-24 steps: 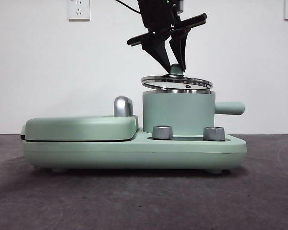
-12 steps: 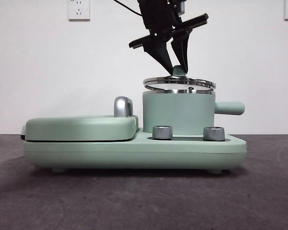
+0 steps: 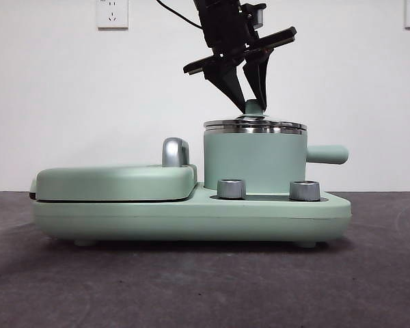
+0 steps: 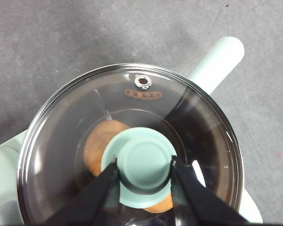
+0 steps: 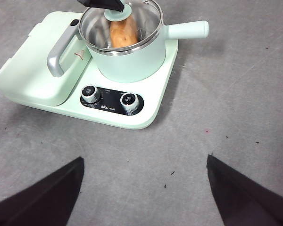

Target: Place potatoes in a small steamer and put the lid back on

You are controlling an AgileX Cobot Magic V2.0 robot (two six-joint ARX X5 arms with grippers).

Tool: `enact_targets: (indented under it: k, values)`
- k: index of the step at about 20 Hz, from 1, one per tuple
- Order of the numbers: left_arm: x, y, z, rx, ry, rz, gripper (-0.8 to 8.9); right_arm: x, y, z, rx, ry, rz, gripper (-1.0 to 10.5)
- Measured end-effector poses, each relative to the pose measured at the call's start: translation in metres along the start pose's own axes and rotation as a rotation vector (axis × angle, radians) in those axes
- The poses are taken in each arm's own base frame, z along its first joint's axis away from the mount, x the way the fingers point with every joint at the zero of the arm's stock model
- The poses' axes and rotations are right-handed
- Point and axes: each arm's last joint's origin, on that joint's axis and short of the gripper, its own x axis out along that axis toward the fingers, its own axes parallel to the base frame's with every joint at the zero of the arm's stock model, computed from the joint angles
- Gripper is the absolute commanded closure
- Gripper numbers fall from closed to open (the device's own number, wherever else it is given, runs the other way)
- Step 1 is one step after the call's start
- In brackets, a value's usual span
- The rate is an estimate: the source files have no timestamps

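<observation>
now left gripper (image 4: 144, 169) clamps one lid (image 4: 61, 122) over one potato (image 4: 96, 143), right gripper (image 5: 144, 188) open

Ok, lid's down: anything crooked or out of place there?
Nothing stands out. The lid sits level on the small steamer, potato inside, left gripper closed on the knob.

End effector (image 4: 144, 165) around lid (image 4: 132, 94) knob (image 4: 144, 165).
</observation>
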Motion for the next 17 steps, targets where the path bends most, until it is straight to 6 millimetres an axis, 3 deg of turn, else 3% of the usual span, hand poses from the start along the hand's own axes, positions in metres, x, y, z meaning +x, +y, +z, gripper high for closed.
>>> enact_targets:
  k: [3,7,11,14,17]
  values:
    - [0.000,0.000,0.000,0.000,0.005,0.001,7.15,0.000,0.000,0.000,0.000,0.000,0.000,5.3]
    - [0.000,0.000,-0.003,0.000,0.035,0.004,3.86,0.000,0.000,0.000,0.000,0.000,0.000,5.3]
    - [-0.016,0.008,0.000,-0.013,0.027,0.012,3.44,0.000,0.000,0.000,0.000,0.000,0.000,5.3]
    - [-0.059,0.016,0.000,-0.029,0.031,0.026,3.45,0.000,0.000,0.000,0.000,0.000,0.000,5.3]
    - [-0.143,0.012,-0.003,-0.025,-0.081,0.011,3.46,0.000,0.001,0.000,0.000,0.002,0.019,5.3]
